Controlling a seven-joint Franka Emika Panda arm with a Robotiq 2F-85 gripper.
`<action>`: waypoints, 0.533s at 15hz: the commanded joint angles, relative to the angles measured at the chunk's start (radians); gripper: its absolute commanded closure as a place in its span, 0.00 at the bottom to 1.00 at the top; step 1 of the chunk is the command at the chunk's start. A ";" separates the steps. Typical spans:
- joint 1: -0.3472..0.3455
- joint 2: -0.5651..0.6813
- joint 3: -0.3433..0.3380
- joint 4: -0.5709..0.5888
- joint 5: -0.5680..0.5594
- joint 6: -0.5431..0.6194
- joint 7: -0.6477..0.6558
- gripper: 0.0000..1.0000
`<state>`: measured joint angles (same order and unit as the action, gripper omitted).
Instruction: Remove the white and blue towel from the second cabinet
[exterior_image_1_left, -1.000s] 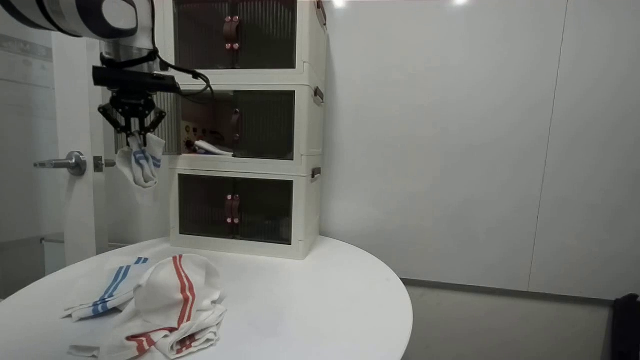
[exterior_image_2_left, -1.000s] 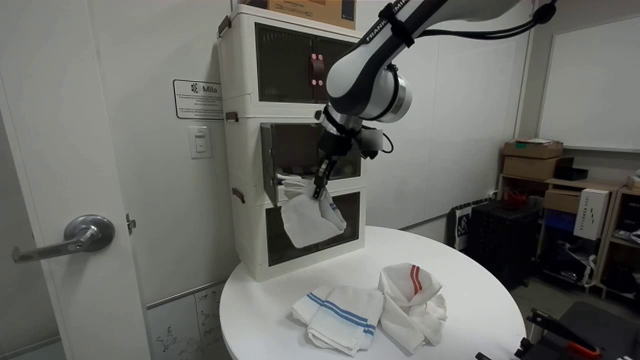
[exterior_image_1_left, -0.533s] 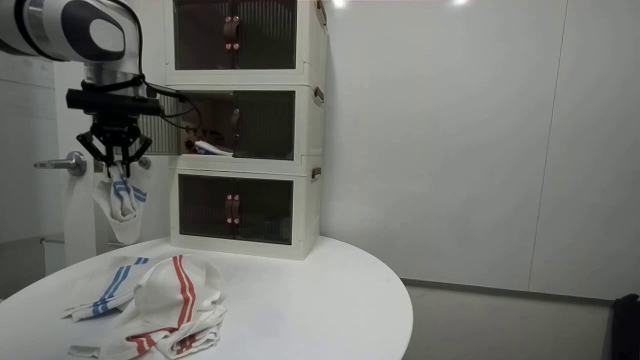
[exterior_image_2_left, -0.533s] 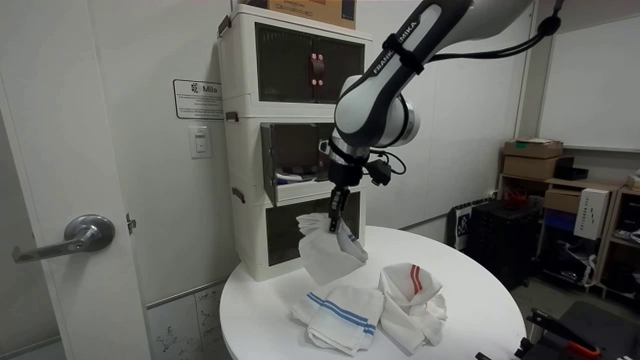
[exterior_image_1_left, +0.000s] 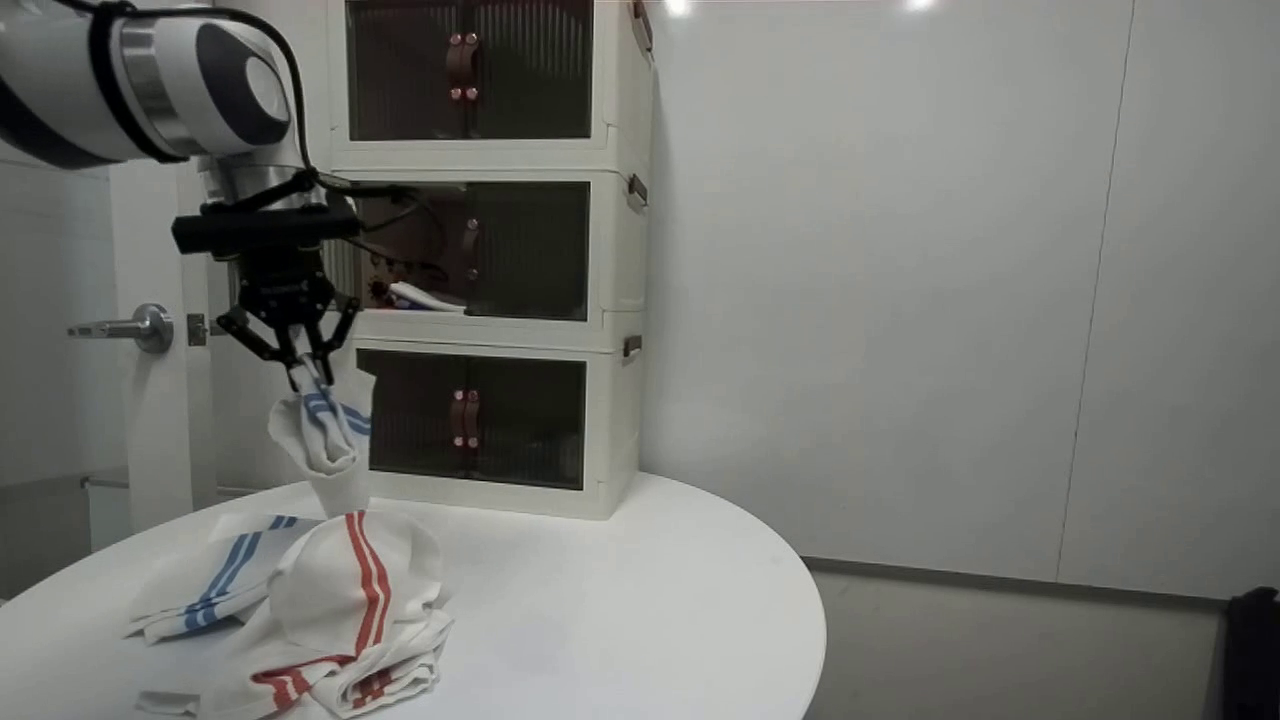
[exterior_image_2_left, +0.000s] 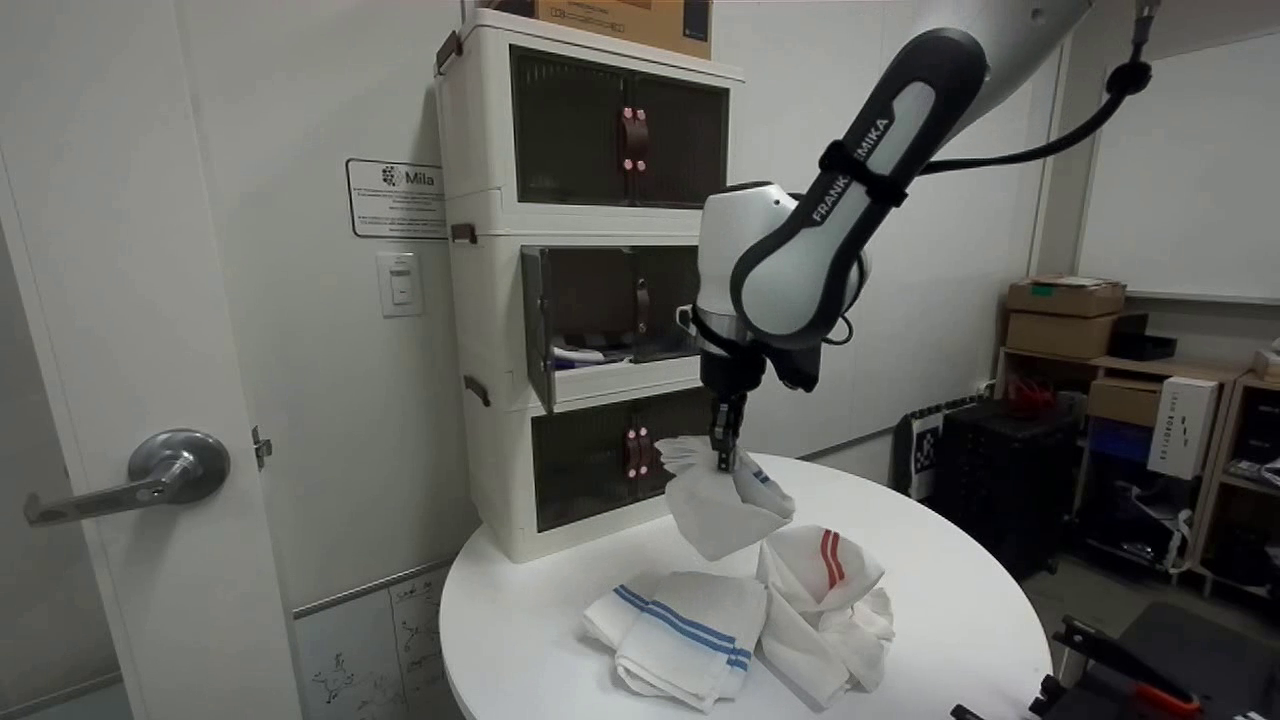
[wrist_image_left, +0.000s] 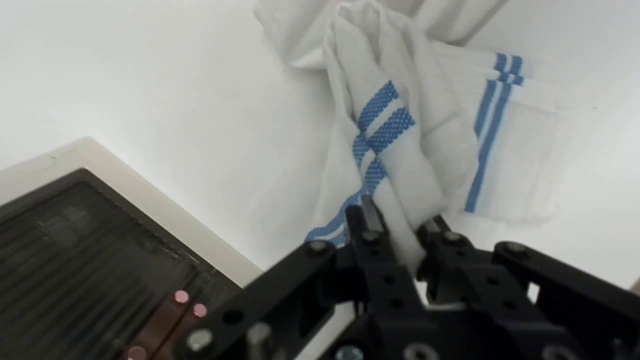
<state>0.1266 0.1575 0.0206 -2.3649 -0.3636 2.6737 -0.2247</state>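
Note:
My gripper (exterior_image_1_left: 311, 378) is shut on a white towel with blue stripes (exterior_image_1_left: 335, 455), which hangs folded from the fingertips above the table. In the other views, the gripper (exterior_image_2_left: 724, 462) (wrist_image_left: 397, 220) and held towel (exterior_image_2_left: 715, 515) (wrist_image_left: 425, 165) also show. The second cabinet (exterior_image_1_left: 480, 328) (exterior_image_2_left: 630, 380) is the middle one of the stack. One door (exterior_image_2_left: 540, 330) stands open and the other is shut. A white item (exterior_image_1_left: 425, 297) (exterior_image_2_left: 580, 355) lies inside; I cannot tell what it is.
On the round white table (exterior_image_1_left: 620, 600) (exterior_image_2_left: 540, 610) lie another blue-striped towel (exterior_image_1_left: 225, 580) (exterior_image_2_left: 690, 630) (wrist_image_left: 520, 150) and a crumpled red-striped towel (exterior_image_1_left: 340, 590) (exterior_image_2_left: 825, 600), below and beside the held towel. The lower cabinet (exterior_image_1_left: 470, 490) (exterior_image_2_left: 600, 540) is shut. A door handle (exterior_image_1_left: 150, 328) is behind.
My gripper has come down and away from the open middle cabinet with the towel in it. Over the last half second it has moved right in both exterior views. The table towels have not moved.

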 joint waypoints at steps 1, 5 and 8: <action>0.148 0.048 -0.181 0.044 -0.282 -0.021 0.211 0.88; 0.091 0.117 -0.089 0.055 -0.406 -0.016 0.352 0.88; 0.082 0.156 -0.030 0.058 -0.342 0.022 0.342 0.88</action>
<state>0.2261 0.2711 -0.0644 -2.3355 -0.7410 2.6709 0.1062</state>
